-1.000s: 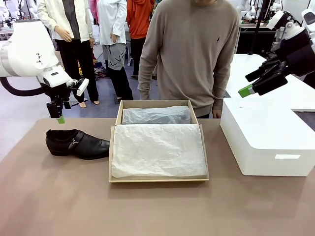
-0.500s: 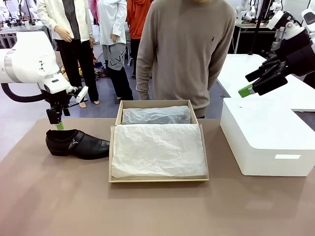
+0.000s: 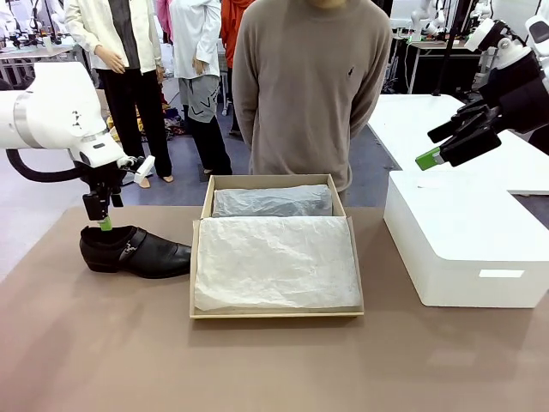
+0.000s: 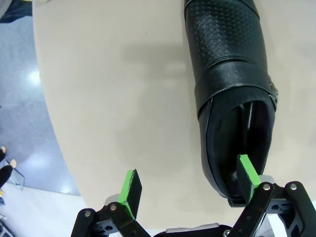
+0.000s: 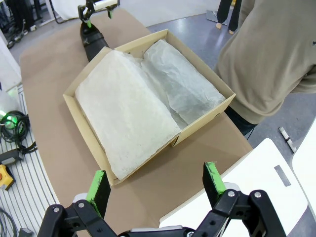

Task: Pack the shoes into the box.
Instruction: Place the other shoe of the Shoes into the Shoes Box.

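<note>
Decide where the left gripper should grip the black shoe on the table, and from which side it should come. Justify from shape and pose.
Probably the side wall at the heel opening, from above: the shoe stands upright on its sole, opening up, and the open left gripper hovers with one pad over the opening, one outside.

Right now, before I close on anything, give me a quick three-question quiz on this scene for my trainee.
1. True or false: the left gripper is shut on the shoe.
2. Relative to the box, the shoe lies: A inside it; B on the table, to its left; C on its lid.
3. Fill in: the box is lined with white ____.
Key: 1 false; 2 B; 3 paper.
</note>
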`<state>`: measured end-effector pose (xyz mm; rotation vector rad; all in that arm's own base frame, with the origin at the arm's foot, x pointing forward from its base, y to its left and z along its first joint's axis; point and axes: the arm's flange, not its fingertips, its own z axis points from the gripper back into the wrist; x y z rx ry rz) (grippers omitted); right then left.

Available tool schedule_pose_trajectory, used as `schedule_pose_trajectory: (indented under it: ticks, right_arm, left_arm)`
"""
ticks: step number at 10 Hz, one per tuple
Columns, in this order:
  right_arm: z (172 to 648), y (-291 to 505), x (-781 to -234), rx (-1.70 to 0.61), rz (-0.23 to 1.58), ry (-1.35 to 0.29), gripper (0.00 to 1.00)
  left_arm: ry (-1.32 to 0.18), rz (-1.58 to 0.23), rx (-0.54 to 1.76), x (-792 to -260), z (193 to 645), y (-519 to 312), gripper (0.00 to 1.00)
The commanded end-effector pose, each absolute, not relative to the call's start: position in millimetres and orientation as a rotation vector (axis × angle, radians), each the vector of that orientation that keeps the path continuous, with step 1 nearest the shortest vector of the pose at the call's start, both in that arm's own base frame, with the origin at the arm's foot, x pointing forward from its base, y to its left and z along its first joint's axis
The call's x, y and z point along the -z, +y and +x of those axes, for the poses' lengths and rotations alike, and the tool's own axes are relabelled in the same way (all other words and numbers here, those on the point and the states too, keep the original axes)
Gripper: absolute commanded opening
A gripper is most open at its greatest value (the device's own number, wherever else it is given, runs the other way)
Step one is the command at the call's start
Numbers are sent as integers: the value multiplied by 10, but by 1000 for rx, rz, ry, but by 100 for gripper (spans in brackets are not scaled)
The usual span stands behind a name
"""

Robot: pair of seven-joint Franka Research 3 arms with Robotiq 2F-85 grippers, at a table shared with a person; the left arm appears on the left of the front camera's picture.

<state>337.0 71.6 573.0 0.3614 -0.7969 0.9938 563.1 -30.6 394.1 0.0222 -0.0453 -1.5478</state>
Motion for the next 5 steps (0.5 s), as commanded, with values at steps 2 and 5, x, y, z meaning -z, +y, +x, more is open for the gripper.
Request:
schedule_pose_trajectory:
  ticks: [2, 5]
  right_arm:
    - [3378, 719, -5735, -996, 378, -805, 100]
    - [3378, 719, -5735, -996, 378, -805, 100]
  left_arm:
    - [-21, 3, 1571, -3922, 5711, -298, 100]
    - [-10, -4, 1575, -3827, 5728, -280, 100]
